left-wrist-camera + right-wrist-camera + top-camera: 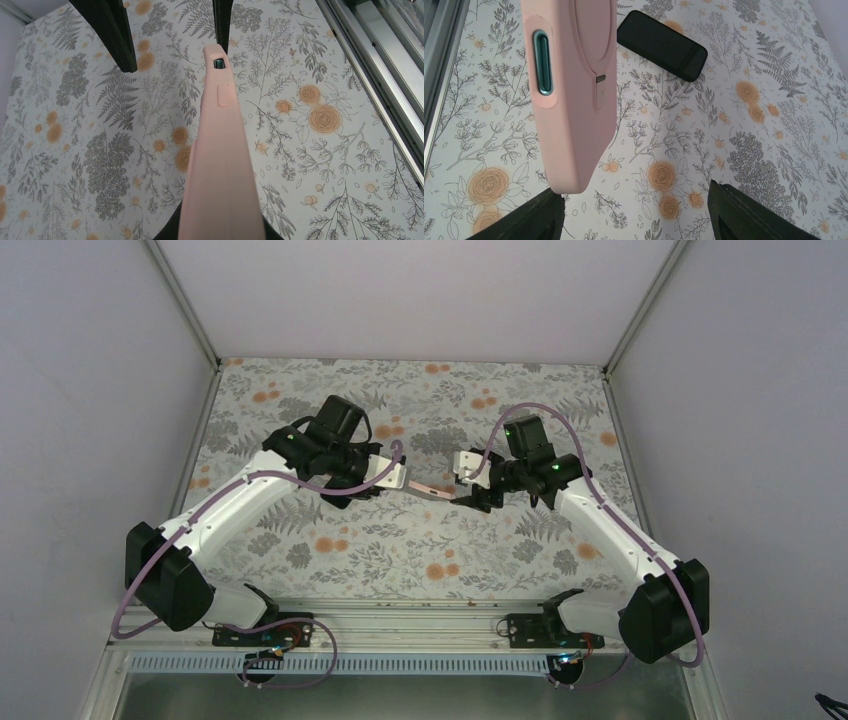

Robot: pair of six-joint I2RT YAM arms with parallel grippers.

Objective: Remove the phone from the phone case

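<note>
The pink phone case (220, 165) is held in the air, edge-on, above the floral table. A teal part of the phone (218, 63) shows through a side cutout, and a teal-rimmed slot (541, 55) shows on the case (574, 100) in the right wrist view. My left gripper (220, 232) is shut on the case's near end; the case hides most of its fingers. My right gripper (635, 192) is open wide, with the case's free end just above its left finger (531, 217). In the top view the case (432, 489) spans between the left gripper (390, 477) and the right gripper (468, 492).
A flat black rectangular object (661, 45) lies on the floral tablecloth (734, 125) beyond the case. A metal rail (380, 65) runs along the table's near edge. Grey walls close in the back and both sides.
</note>
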